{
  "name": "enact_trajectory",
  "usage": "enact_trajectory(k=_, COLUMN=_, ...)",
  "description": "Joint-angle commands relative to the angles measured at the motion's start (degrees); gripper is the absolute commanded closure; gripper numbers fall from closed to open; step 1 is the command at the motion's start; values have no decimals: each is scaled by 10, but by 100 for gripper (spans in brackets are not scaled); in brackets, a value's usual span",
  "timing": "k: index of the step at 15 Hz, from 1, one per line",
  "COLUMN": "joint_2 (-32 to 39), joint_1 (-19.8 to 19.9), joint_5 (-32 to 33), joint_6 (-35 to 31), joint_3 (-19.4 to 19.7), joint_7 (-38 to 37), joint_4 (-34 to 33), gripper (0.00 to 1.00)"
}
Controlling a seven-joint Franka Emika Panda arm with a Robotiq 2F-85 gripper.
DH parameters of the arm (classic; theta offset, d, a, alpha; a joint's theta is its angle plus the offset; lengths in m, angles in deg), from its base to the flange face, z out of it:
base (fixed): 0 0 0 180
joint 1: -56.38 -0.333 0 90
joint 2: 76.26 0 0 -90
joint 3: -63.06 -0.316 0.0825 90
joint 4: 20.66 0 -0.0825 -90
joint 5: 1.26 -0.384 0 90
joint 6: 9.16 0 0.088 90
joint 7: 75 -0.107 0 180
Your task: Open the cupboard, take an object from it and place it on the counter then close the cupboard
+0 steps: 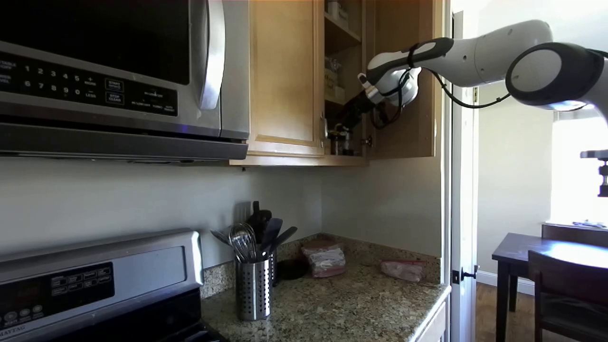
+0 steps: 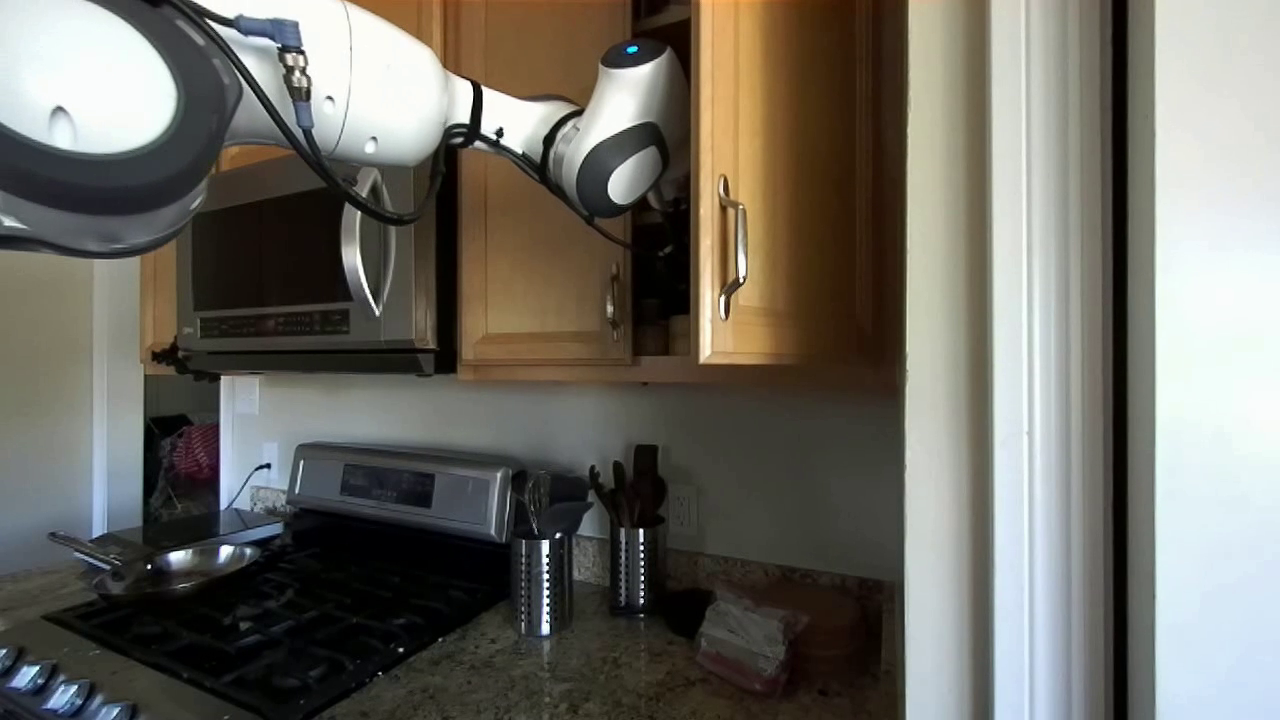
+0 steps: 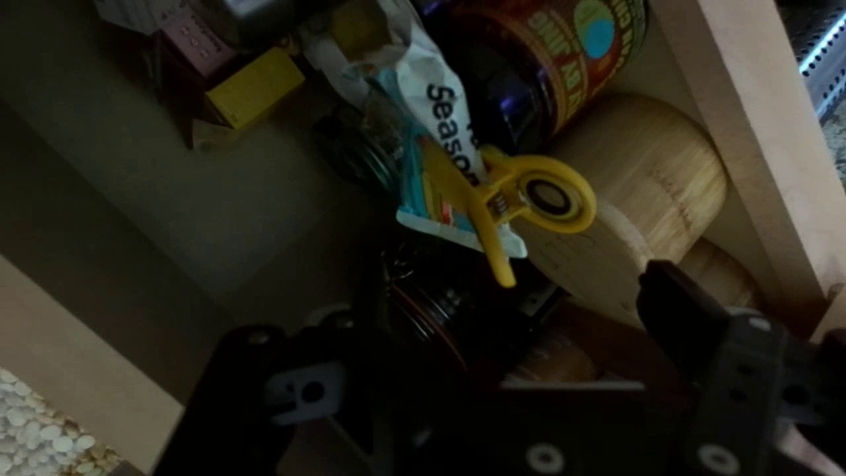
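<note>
Where the wooden cupboard (image 1: 287, 80) stands open: yellow ring-ended object (image 3: 509, 174) overlapping creased packet (image 3: 426, 74)
Gripper (image 3: 502, 294): fingers (image 3: 684, 307) apart
Counter (image 1: 327, 304): speckled granite

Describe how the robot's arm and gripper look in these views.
The arm is white and rounded, with dark grey trim around pale oval caps. Black cables run along it, bound by black straps. In an exterior view a blue light and a blue-grey connector show. The gripper is mainly black, with a grey plate and pale round screw heads.
</note>
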Motion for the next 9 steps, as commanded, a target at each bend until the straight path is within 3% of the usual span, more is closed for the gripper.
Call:
enact_trajectory(k=1, joint_2=19, joint_1=4, joint_5=7, joint_6=-2, joint_3=3, joint_7=16, joint_4=-32, gripper=28)
enact_trajectory(k=9, joint_2=22, joint_1=11, joint_5=8, joint_6=-4, joint_3=4, joint_7=32, joint_4=-43, gripper=79)
